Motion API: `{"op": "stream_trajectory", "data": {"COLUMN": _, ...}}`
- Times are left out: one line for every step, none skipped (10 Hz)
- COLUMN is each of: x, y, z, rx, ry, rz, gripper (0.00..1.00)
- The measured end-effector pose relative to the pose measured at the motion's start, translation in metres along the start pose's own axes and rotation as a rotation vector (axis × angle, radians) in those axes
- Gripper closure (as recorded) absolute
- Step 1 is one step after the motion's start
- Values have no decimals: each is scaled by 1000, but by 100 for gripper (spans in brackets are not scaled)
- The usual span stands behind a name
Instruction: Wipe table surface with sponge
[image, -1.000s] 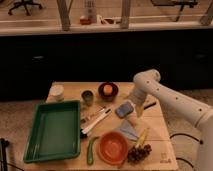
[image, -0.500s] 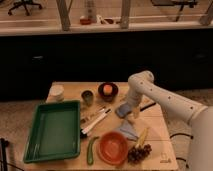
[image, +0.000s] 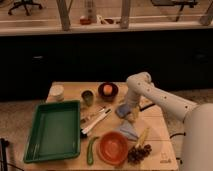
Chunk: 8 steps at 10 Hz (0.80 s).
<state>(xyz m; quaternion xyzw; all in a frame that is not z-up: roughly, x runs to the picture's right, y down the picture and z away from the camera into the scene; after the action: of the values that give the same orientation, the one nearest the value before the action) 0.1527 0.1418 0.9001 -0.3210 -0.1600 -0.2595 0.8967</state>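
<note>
Jaws still open at the small blue-grey rectangular sponge (image: 121, 110), the gripper (image: 130, 114) sits low over the pale wooden plank tabletop (image: 159, 134), nearer its right edge. The sponge's long axis runs roughly left-right, one end pointing toward the left edge.

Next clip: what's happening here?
A white robot arm reaches over the light wooden table, its tool low at the small blue-grey sponge, right of the table's middle. A dark bowl sits behind the sponge and a folded grey-blue cloth in front. A green tray lies on the table's left side. The tool doesn't grip the sponge yet.
</note>
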Motion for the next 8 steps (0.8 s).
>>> {"op": "stream_trajectory", "data": {"x": 1, "y": 0, "z": 1, "rx": -1, "ry": -1, "rz": -1, "gripper": 37}}
{"op": "stream_trajectory", "data": {"x": 1, "y": 0, "z": 2, "rx": 0, "ry": -3, "rz": -3, "gripper": 45}}
{"op": "stream_trajectory", "data": {"x": 0, "y": -1, "z": 1, "rx": 2, "ry": -8, "rz": -11, "gripper": 59}}
{"op": "stream_trajectory", "data": {"x": 0, "y": -1, "z": 1, "rx": 2, "ry": -11, "rz": -14, "gripper": 67}}
{"op": "stream_trajectory", "data": {"x": 1, "y": 0, "z": 1, "rx": 3, "ry": -14, "rz": -16, "gripper": 76}}
{"op": "stream_trajectory", "data": {"x": 0, "y": -1, "z": 1, "rx": 5, "ry": -19, "rz": -21, "gripper": 87}}
{"op": "stream_trajectory", "data": {"x": 0, "y": -1, "z": 0, "rx": 7, "ry": -22, "rz": -25, "gripper": 97}}
{"op": "stream_trajectory", "data": {"x": 0, "y": 0, "z": -1, "rx": 9, "ry": -24, "rz": -26, "gripper": 100}}
